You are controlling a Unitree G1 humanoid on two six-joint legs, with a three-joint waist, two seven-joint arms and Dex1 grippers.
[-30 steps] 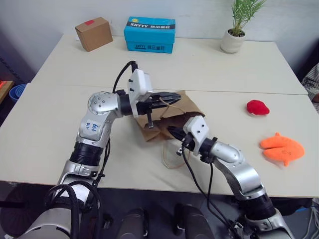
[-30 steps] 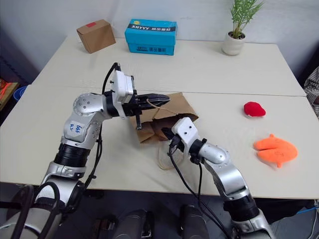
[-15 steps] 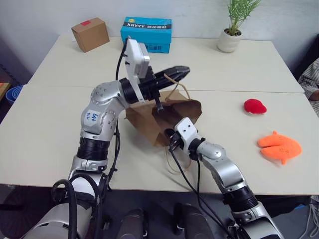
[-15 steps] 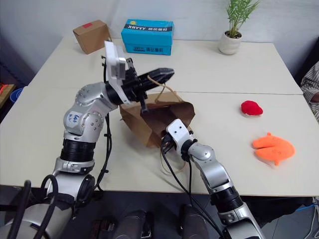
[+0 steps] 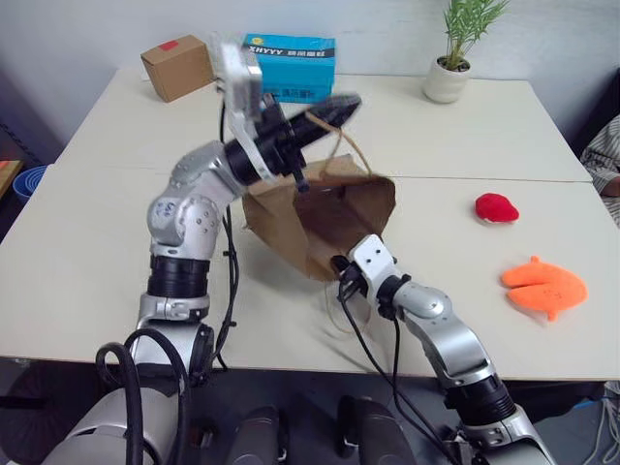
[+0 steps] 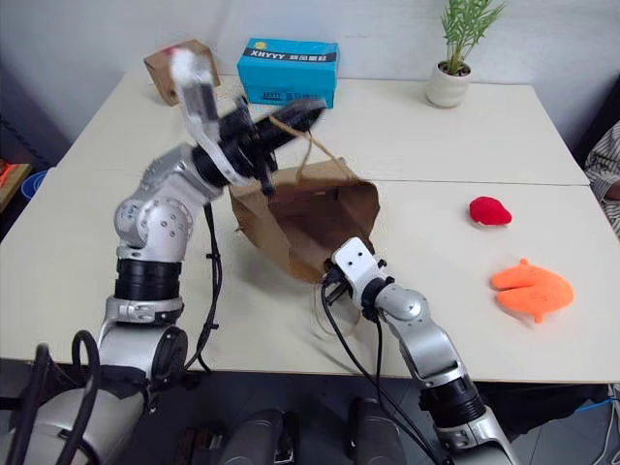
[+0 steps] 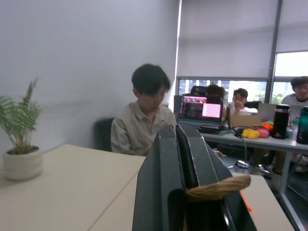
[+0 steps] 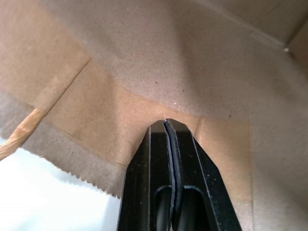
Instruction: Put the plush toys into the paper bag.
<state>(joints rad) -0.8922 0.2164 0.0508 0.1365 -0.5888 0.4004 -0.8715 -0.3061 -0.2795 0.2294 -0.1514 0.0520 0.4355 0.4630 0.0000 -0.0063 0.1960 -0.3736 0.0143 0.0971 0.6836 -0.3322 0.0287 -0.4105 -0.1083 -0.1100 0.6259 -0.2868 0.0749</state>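
Note:
The brown paper bag (image 5: 320, 218) lies on the table with its mouth gaping toward me and to the right. My left gripper (image 5: 337, 103) is raised above it, shut on the bag's upper twine handle (image 7: 219, 187), and holds the top lip up. At the lower lip is my right gripper (image 5: 341, 268), shut, with its tips (image 8: 166, 122) against the bag's inner paper. Two plush toys lie on the table right of the bag and apart from it: a red blob (image 5: 499, 207) and an orange fish shape (image 5: 545, 287).
At the table's back stand a cardboard box with a red sticker (image 5: 177, 63), a blue box (image 5: 291, 63) and a potted plant (image 5: 450, 73). The bag's second handle loop (image 5: 339, 312) trails near the front edge. A person's sleeve (image 5: 605, 155) shows at the right.
My left gripper has risen and rolled with the handle in it, pulling the bag's top lip up so the mouth stands wider. The right gripper sank slightly at the lower lip.

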